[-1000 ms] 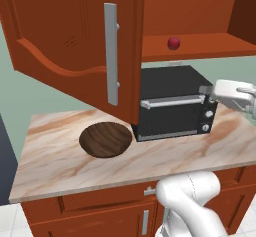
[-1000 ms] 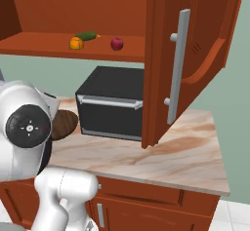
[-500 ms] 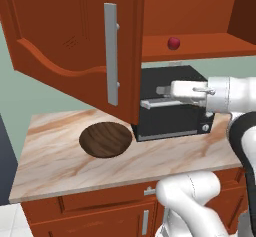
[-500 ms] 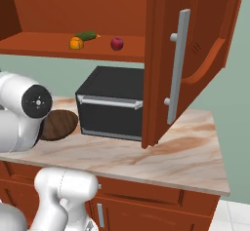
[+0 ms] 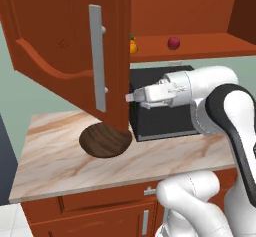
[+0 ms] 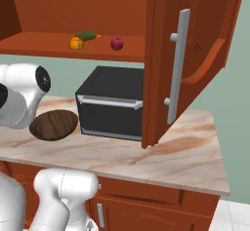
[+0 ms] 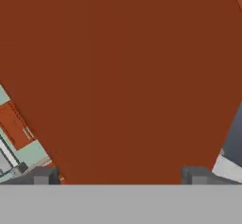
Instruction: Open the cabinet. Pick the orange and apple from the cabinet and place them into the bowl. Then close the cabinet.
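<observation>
Simulated kitchen, pale green wall, beige-and-rust marbled stone counter (image 5: 55, 163) over reddish-brown under-counter cupboards (image 6: 161, 205) with small grey handles.

Nearest on the counter: shallow round dark-brown wood-grain bowl (image 6: 53, 125), empty, sat left of the black box microwave with a grey bar handle (image 6: 113, 103). In the left base view the bowl (image 5: 102, 142) was partly hidden behind the lower edge of the open left door.

White arm's two-finger pincer (image 7: 120, 175) was released, jaws spread wide, nothing between them. In the left base view the pincer (image 5: 131, 97) pointed left, level with the top of the microwave (image 5: 157, 123), its tip right at the inner edge of the swung-out door; contact could not be told. In the hand view the two dark fingertips (image 7: 43, 176) sat at the bottom with plain reddish-brown door panel close ahead.

Large reddish-brown wooden wall cabinet with curved mouldings and long grey bar handles (image 5: 70, 56) hung above, both doors open, the right one (image 6: 193, 54) swung out over the counter.

Farthest, on the cabinet shelf, above and well apart from the pincer: small round orange-yellow orange (image 6: 76, 43) to the left, small elongated green vegetable (image 6: 87, 35) just behind it, small round dark-red apple (image 6: 116, 43) to the right. In the left base view the orange (image 5: 132, 46) peeked past the door edge, the apple (image 5: 173, 43) was in the clear. The bowl lay below and left of the pincer.
</observation>
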{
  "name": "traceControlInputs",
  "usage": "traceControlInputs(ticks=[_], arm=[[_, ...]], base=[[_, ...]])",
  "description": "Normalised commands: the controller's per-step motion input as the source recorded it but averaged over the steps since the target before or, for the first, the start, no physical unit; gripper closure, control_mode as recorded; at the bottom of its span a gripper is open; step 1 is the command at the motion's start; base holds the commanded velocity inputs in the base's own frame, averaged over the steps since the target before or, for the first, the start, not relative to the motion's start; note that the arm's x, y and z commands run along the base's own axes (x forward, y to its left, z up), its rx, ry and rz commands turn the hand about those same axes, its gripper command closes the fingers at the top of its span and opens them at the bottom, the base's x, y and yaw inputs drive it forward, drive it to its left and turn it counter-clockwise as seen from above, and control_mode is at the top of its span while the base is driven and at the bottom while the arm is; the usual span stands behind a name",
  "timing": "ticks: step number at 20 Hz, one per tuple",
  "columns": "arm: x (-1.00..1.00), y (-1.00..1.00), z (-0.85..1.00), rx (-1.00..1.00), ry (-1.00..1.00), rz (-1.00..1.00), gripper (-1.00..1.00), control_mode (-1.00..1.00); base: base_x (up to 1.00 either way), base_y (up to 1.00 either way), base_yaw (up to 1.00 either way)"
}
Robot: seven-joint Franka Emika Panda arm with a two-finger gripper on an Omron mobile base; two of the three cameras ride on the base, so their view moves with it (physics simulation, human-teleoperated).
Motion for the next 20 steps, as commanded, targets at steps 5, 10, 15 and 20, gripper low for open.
traceControlInputs(ticks=[5,10,15,20], arm=[[0.18,0.99,-0.07,-0.01,-0.01,0.36,-1.00,-1.00],[0.20,0.88,-0.08,-0.03,-0.02,0.21,-1.00,-1.00],[0.08,0.18,0.00,-0.01,0.00,0.00,-1.00,-1.00],[-0.20,-0.30,0.10,0.00,-0.06,-0.04,-1.00,-1.00]], base=[[0.00,0.00,0.00],[0.00,0.00,0.00],[0.00,0.00,0.00],[0.00,0.00,0.00]])
